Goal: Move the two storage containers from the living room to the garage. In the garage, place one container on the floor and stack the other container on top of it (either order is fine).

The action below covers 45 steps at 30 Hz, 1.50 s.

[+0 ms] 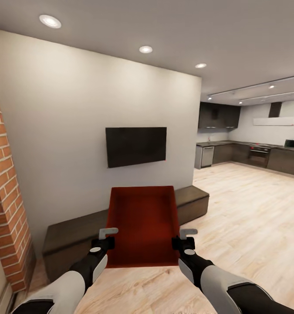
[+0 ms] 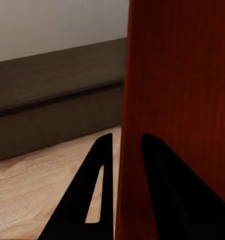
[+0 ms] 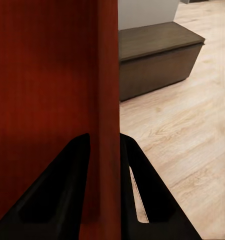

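At the left edge of the head view stands the red brick chimney [image 1: 3, 187], and beside it the plain pale wall [image 1: 77, 113] carries the black TV [image 1: 136, 146]. Under the TV the long dark bench [image 1: 72, 237] runs along the wall on the light wood-plank floor [image 1: 251, 209].

The left gripper [image 1: 106, 239] holds the left side wall of the storage container [image 1: 143, 224]. In the left wrist view its two dark fingers [image 2: 90, 200] stand one on each side of this wall, closed tight on the container [image 2: 177, 100].

The container is lifted above the floor, in front of the bench, between the two arms. It is orange-red and its open top faces the camera, so the inside is visible. Its long axis points away from the robot, toward the wall with the TV, and the far end is raised higher than the near end.

The right gripper [image 1: 184, 239] holds the right side wall in the same way. In the right wrist view its fingers [image 3: 62, 195] clamp the thin wall of the container [image 3: 47, 75] from both sides.

At the right, far behind, the dark kitchen cabinets [image 1: 251, 155] line the back wall.
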Tool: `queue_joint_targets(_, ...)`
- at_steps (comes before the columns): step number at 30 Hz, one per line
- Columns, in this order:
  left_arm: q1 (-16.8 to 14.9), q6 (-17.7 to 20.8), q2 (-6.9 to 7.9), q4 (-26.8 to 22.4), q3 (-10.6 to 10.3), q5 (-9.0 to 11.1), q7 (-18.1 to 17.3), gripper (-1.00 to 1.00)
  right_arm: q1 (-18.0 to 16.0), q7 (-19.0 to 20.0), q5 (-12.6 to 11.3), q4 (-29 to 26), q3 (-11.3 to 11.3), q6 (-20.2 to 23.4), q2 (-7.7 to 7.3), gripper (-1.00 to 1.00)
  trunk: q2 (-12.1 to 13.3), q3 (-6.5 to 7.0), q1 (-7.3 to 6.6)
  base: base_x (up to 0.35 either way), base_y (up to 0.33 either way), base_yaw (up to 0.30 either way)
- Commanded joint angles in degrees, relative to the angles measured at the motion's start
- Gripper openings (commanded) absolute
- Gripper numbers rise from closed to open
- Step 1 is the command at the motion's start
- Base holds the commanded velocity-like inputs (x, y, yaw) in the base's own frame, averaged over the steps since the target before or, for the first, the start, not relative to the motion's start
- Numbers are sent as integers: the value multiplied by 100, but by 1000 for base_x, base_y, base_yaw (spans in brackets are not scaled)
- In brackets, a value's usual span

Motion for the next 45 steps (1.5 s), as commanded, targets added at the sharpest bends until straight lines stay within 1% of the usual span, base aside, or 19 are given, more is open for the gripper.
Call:
queue_joint_targets(1,1,-22,30,24,93,-6,72,-100,-7,-83,18,-11,-114,-130,0,-100,-4,1,2,0,0,-279)
queue_joint_targets(45,1,-16,30,33,91,-6,72,-100,-7,-77,22,-11,-114,-130,-3,-100,-4,18,2,0,0,-280)
